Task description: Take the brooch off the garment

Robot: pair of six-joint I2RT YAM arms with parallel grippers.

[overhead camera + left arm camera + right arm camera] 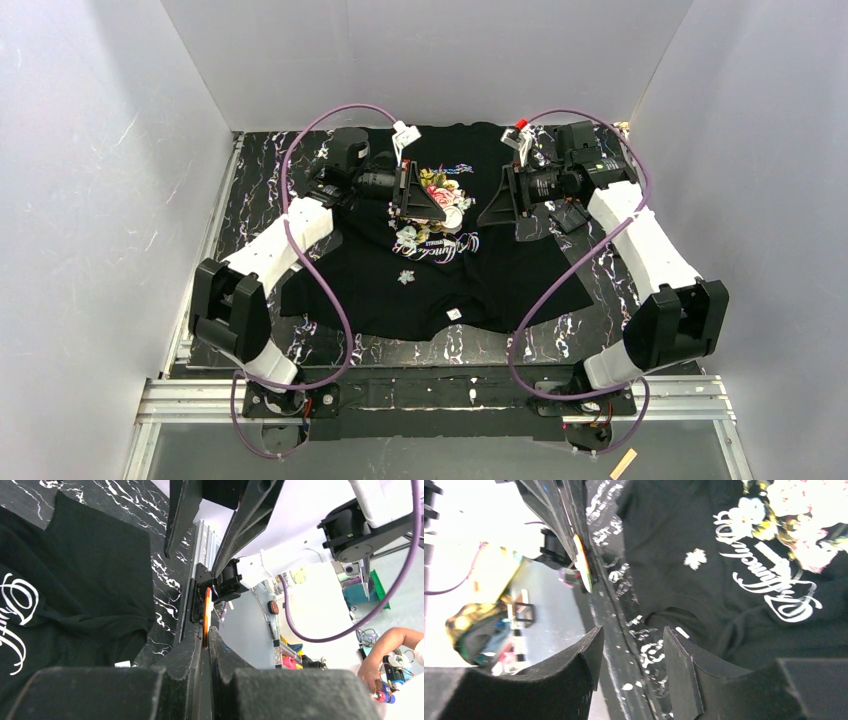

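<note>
The garment (pixel 500 280) is a black T-shirt with a rose print and white lettering, lying flat on the table. Its white neck label (pixel 453 313) points to the near edge. My left gripper (pixel 415 195) hovers over the print, shut on the brooch (pixel 206 611), a thin round orange-edged disc seen edge-on. The brooch also shows in the right wrist view (pixel 583 562), clear of the cloth. My right gripper (pixel 500 200) faces the left one, open and empty (pixel 631 645). A small white flower shape (pixel 405 277) sits on the shirt; I cannot tell whether it is print or pinned.
A black marbled cover (pixel 260 180) lies under the shirt. White walls close in the back and both sides. An aluminium rail (pixel 440 400) runs along the near edge. Purple cables (pixel 330 290) loop from each arm. A person's arm (pixel 395 640) shows outside the cell.
</note>
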